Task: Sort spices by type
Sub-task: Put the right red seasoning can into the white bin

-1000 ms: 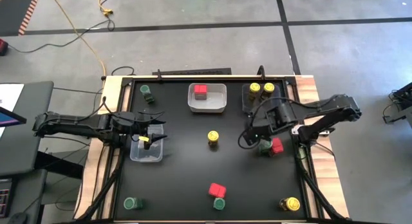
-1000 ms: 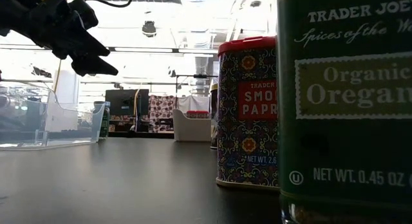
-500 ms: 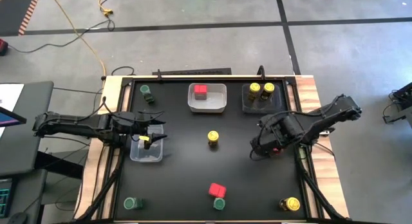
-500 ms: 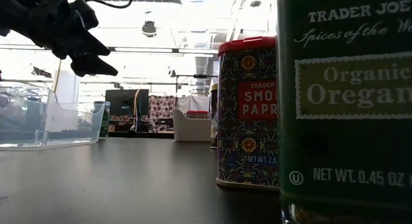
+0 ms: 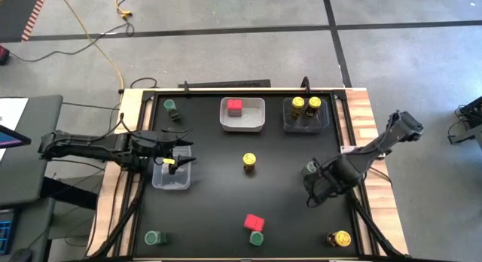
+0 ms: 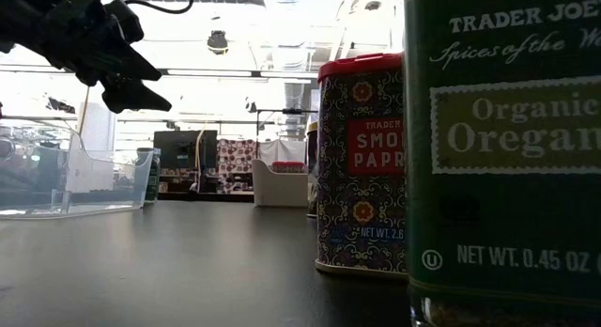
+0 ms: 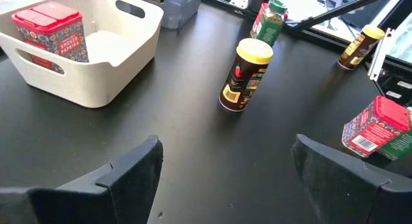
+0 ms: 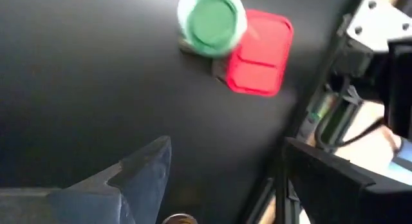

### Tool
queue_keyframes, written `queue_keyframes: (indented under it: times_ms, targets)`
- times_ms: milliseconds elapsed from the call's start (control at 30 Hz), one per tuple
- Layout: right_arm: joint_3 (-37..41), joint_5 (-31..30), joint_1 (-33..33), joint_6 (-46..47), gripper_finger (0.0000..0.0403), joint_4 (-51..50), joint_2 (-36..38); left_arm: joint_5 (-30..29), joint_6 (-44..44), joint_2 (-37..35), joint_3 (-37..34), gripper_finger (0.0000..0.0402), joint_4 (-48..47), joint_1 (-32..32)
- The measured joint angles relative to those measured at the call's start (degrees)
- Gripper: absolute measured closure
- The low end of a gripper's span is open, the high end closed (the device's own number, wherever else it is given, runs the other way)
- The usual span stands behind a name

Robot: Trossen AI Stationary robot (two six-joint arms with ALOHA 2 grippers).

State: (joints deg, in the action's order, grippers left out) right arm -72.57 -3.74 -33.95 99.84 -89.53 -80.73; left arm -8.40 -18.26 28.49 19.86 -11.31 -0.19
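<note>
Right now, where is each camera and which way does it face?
High: above the table, straight down; left gripper and right gripper show.
Low: table-top height, level past the oregano jar; left gripper overhead.
Left wrist: on that arm, facing the yellow-lidded jar; own fingers show.
Right wrist: on that arm, over green-lidded jar and red box; own fingers show.
Shared: high and left wrist see the yellow-lidded jar.

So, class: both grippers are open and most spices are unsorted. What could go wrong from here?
1. The green-lidded jar and red box stand close together by the open right gripper; gripping one may topple the other.
2. A second red box and green jar crowd the front edge of the table; a nudge could push one off.
</note>
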Motion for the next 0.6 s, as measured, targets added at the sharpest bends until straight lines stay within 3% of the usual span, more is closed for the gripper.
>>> queue_keyframes:
  times_ms: [300, 600]
  targets:
    - [11.37, 0.16, -3.26, 6.78, 0.0077, 5.07, 4.79, -0.02, 0.0, -0.01, 0.0, 0.0072, 0.0, 0.0]
    - [19.53, -3.62, -2.05, 3.46, 0.0077, 11.63, 8.91, -0.04, 0.0, 0.0, -0.02, 0.0072, 0.0, 0.0]
